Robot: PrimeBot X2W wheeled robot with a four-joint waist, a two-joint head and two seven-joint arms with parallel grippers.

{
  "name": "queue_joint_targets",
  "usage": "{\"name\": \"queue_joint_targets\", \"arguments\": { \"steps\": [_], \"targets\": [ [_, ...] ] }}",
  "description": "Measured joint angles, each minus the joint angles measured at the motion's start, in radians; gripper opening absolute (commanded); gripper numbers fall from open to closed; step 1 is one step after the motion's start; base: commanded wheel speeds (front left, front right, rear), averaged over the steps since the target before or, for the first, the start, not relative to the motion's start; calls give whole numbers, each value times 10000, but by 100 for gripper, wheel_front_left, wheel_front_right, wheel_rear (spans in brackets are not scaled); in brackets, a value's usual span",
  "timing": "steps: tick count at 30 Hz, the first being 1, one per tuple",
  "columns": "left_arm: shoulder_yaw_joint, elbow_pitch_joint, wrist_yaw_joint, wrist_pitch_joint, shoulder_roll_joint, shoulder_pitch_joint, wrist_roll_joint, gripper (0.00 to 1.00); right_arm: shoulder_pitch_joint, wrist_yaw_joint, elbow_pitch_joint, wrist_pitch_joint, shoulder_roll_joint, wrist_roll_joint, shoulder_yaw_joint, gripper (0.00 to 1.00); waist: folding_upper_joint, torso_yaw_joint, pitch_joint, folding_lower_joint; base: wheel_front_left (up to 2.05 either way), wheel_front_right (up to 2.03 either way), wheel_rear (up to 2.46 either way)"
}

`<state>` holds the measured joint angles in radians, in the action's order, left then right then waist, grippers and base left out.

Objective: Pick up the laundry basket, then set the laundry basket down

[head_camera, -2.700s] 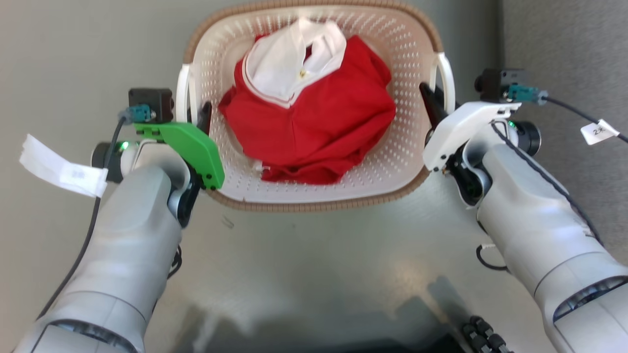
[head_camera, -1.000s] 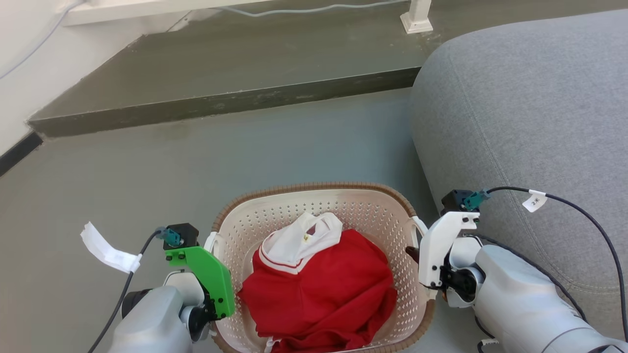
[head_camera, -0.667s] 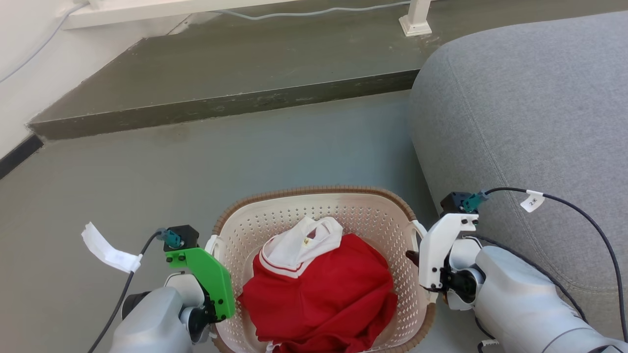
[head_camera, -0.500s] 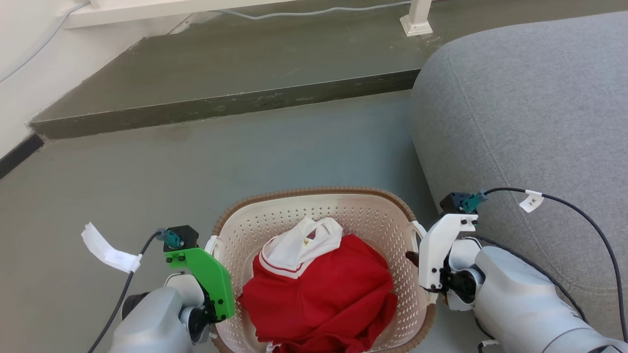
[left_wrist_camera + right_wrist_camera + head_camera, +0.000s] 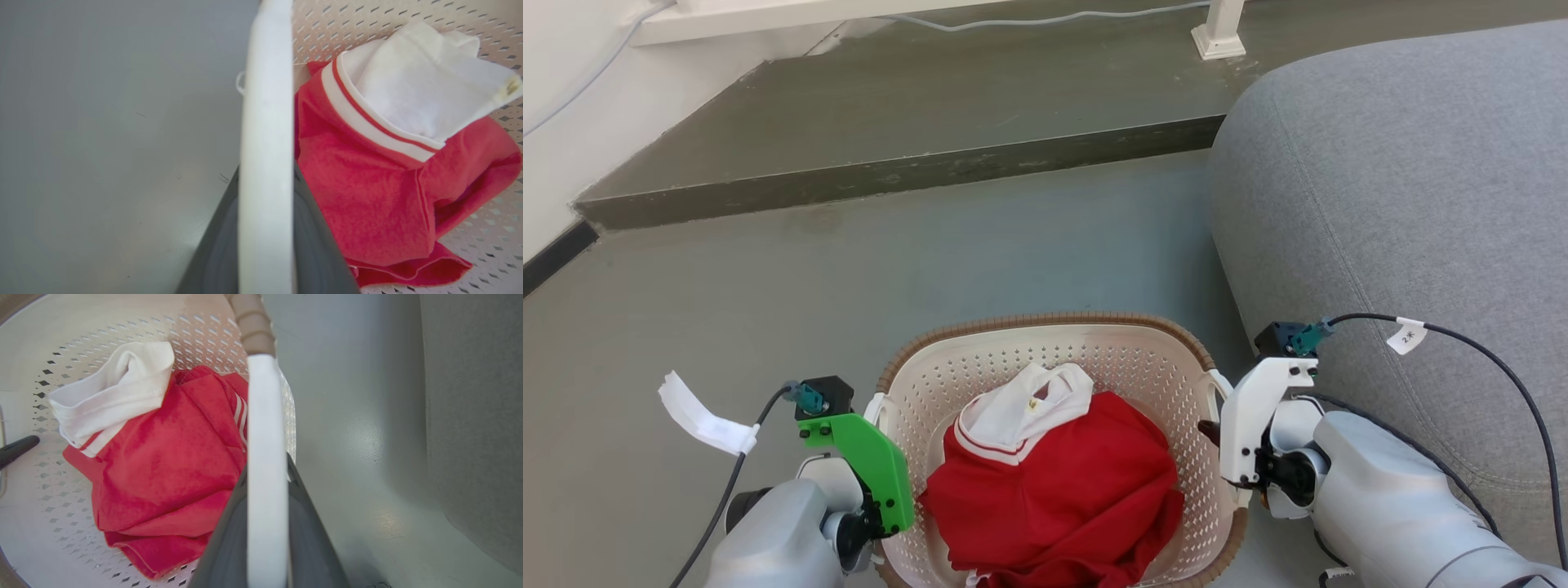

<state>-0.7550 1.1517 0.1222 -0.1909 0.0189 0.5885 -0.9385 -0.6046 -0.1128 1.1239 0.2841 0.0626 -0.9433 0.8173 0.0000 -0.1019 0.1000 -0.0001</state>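
Head view: see the big grey sofa (image 5: 1380, 180). The laundry basket (image 5: 1045, 347) is held just beside it, long way pointing at the sofa. Your right gripper (image 5: 267, 465) pinches the sofa-side handle (image 5: 265, 396), your left gripper (image 5: 265, 175) the far handle (image 5: 267, 81).

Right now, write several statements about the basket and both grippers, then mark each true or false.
1. The laundry basket holds a red garment. True.
2. The left gripper is shut on the left handle. True.
3. The right gripper hangs open. False: it is shut on the right handle.
4. The grey sofa stands on the robot's left. False: it is on the robot's right.
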Motion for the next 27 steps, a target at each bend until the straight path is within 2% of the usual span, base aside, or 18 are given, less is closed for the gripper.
{"name": "queue_joint_targets", "arguments": {
  "steps": [14,27],
  "targets": [
    [-142,-6,-88,88,8,1,-263,0,-37,0,-25,-2,38,-113,199,0,0,-29,202,1,0,0,0],
    [-150,-320,-278,773,2,448,-280,0,-584,-2,-278,-479,341,-169,232,0,0,-95,1162,1,0,0,0]
  ]
}}
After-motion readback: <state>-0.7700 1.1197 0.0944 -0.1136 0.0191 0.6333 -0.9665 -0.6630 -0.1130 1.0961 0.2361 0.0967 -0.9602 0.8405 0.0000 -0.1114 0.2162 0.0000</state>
